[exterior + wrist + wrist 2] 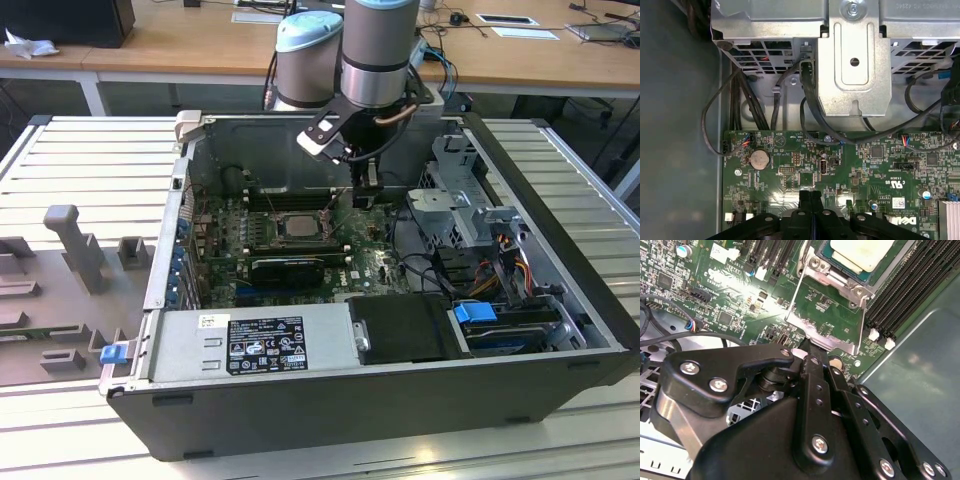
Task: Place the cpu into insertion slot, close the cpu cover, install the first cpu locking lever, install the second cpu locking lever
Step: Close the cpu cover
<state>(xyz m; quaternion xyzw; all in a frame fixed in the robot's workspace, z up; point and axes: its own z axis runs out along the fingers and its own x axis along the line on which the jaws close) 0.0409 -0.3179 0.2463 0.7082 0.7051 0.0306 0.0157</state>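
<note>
Cpu [862,252] lies seated in the insertion slot [840,284], and the cpu cover [832,342] stands swung up. The hand [811,351], fingers pressed together, meets its free edge. Pushing mid-edge should fold it flat without skewing.

The motherboard [375,262] is seen in green, dotted with small black chips. The cpu [865,252] is coloured pale silver-beige and is bordered by the silver metal rim of the insertion slot [840,282]. The cpu cover [815,332] is shown in bright silver. The memory slots [905,285] are black, tipped with white latches. The gripper [809,346] is finished in black and studded with silver screws. The drive cage [855,75] is grey and the cables [742,100] are black. The computer case [350,420] is dark grey. The silver power supply [250,345] is marked with a black label, and a blue clip [475,312] is seen near it.
</note>
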